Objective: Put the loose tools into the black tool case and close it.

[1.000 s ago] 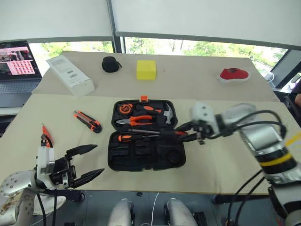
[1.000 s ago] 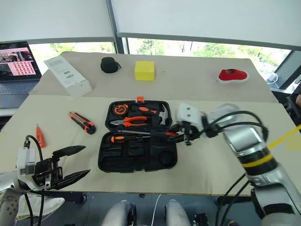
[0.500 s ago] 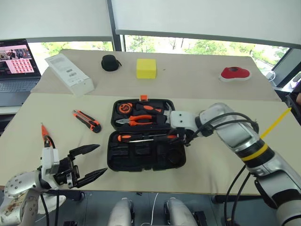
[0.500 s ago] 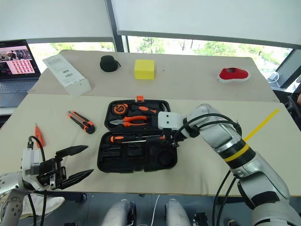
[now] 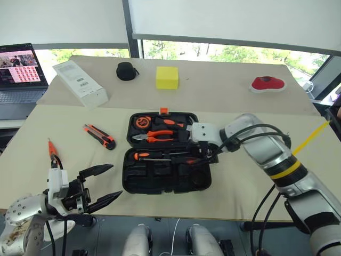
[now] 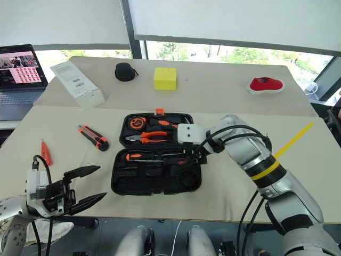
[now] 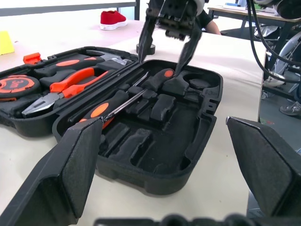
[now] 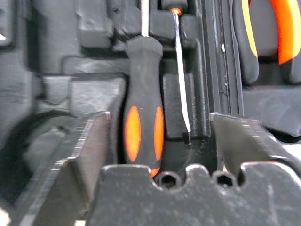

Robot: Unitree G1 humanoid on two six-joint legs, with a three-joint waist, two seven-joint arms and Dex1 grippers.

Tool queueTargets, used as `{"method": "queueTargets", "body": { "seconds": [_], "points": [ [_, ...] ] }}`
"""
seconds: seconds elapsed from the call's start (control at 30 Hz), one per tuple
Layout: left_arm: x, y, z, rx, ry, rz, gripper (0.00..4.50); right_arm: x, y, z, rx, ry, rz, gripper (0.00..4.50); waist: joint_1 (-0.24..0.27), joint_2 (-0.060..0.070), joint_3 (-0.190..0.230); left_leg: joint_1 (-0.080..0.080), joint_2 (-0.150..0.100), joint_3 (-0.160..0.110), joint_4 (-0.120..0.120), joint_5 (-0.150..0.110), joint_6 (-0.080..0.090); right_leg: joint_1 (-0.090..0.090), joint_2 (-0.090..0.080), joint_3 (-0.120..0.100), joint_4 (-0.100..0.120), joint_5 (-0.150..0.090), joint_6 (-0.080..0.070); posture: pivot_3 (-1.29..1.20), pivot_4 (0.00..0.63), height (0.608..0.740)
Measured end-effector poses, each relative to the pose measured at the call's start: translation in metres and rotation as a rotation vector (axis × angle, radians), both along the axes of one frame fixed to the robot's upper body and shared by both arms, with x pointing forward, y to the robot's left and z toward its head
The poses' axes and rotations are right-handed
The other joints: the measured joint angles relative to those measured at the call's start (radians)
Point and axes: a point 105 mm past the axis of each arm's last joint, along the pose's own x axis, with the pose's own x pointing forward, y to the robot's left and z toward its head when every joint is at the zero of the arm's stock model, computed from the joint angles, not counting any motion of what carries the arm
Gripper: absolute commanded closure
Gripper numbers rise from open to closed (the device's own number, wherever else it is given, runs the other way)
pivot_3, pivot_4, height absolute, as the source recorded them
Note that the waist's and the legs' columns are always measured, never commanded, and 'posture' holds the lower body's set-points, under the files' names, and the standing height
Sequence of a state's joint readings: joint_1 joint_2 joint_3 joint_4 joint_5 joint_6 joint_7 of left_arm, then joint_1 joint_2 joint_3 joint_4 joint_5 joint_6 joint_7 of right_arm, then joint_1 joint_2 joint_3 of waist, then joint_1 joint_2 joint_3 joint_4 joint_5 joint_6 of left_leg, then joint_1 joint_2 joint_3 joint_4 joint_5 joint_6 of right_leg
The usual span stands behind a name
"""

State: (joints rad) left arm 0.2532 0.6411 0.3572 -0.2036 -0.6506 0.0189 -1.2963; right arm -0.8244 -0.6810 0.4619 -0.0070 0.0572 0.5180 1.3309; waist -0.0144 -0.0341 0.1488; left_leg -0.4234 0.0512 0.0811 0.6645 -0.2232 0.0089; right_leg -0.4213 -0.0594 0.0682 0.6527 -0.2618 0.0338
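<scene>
Orange-black screwdriver [image 8: 142, 127] lies in its slot in the open case [image 5: 160, 184], between my right pincer's [image 7: 165, 47] spread fingers, not gripped. Left pincer [image 5: 101, 185] apart too, nr table edge. Knife [image 5: 99, 136] & tester [image 5: 52, 149] loose outside.

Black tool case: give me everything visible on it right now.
The black tool case is a hinged moulded-plastic clamshell, lying open and flat on the beige table, with a small orange latch on its far edge. The far half holds a tape measure, pliers and a hammer. The near half has tool-shaped recesses, mostly empty, plus two screwdrivers lying along its hinge side. The right gripper, open, straddles one screwdriver handle.
</scene>
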Motion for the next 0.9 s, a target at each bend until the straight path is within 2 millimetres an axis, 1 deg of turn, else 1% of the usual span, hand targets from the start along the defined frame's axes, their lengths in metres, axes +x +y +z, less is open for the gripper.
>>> {"method": "queueTargets", "body": {
  "seconds": [0.03,0.13,0.17,0.2,0.23,0.27,0.37,0.47,0.63,0.9],
  "points": [
    [0.000,0.000,0.000,0.000,-0.001,0.003,0.00,-0.003,0.000,0.005,0.035,0.014,0.020,0.24,0.000,0.000,0.000,0.000,0.000,0.000,0.000,0.000,0.000,0.000,0.000,0.000,0.000,0.000,0.000,0.00,0.150,0.740],
    [0.001,0.000,0.001,-0.001,-0.004,0.010,0.00,-0.007,0.004,0.023,0.162,0.036,0.049,1.12,-0.001,0.000,0.000,0.000,0.000,0.000,0.000,0.000,0.000,0.000,0.000,0.000,0.001,0.000,0.000,0.00,0.150,0.740],
    [0.001,0.000,0.001,-0.002,-0.005,0.013,0.00,-0.007,0.007,0.026,0.195,0.038,0.055,1.33,-0.002,0.000,0.000,0.001,0.000,0.000,0.000,0.000,0.000,0.000,0.000,0.000,0.001,0.000,0.000,0.00,0.150,0.740],
    [0.002,0.000,0.001,-0.002,-0.006,0.015,0.00,-0.008,0.009,0.026,0.216,0.043,0.057,1.73,-0.003,0.000,0.000,0.001,0.000,0.000,0.000,0.000,0.000,0.000,0.000,0.000,0.001,0.000,0.000,0.00,0.150,0.740],
    [0.002,0.000,0.001,-0.002,-0.006,0.017,0.00,-0.007,0.013,0.023,0.258,0.054,0.045,2.15,-0.003,-0.001,-0.001,0.001,0.000,0.000,0.000,0.000,0.000,0.000,0.001,0.000,0.002,0.000,0.000,0.00,0.150,0.740],
    [0.002,0.000,0.001,-0.002,-0.007,0.017,0.00,-0.006,0.016,0.019,0.289,0.069,0.034,2.40,-0.003,-0.002,-0.001,0.001,0.000,0.000,0.000,0.000,0.000,0.000,0.001,0.000,0.002,0.000,0.000,0.00,0.150,0.740],
    [0.003,0.000,0.002,-0.002,-0.012,0.018,0.00,-0.002,0.028,0.001,0.361,0.107,-0.015,3.42,-0.003,-0.002,-0.001,0.001,0.000,0.000,0.000,0.000,-0.001,0.000,0.001,0.000,0.003,0.000,0.000,0.00,0.150,0.740],
    [0.005,-0.001,0.003,-0.002,-0.019,0.022,0.00,0.004,0.031,-0.013,0.366,0.101,-0.045,4.46,0.000,-0.002,-0.001,0.001,0.000,0.000,0.000,0.000,-0.001,0.000,0.000,0.000,0.003,0.000,0.000,0.00,0.150,0.740],
    [0.007,-0.002,0.002,0.011,-0.018,0.020,0.00,0.008,0.028,-0.031,0.337,0.085,-0.064,4.46,-0.001,-0.002,-0.001,0.001,0.000,0.000,0.001,0.000,-0.001,0.000,0.001,0.000,0.004,0.000,0.000,0.00,0.150,0.740],
    [0.007,-0.002,0.003,0.011,-0.020,0.027,0.00,0.010,0.030,-0.037,0.299,0.005,-0.016,4.46,-0.004,-0.003,-0.002,0.003,0.000,0.000,0.001,0.000,-0.001,0.002,0.001,0.000,0.004,0.000,0.000,0.00,0.150,0.740]
  ]
}}
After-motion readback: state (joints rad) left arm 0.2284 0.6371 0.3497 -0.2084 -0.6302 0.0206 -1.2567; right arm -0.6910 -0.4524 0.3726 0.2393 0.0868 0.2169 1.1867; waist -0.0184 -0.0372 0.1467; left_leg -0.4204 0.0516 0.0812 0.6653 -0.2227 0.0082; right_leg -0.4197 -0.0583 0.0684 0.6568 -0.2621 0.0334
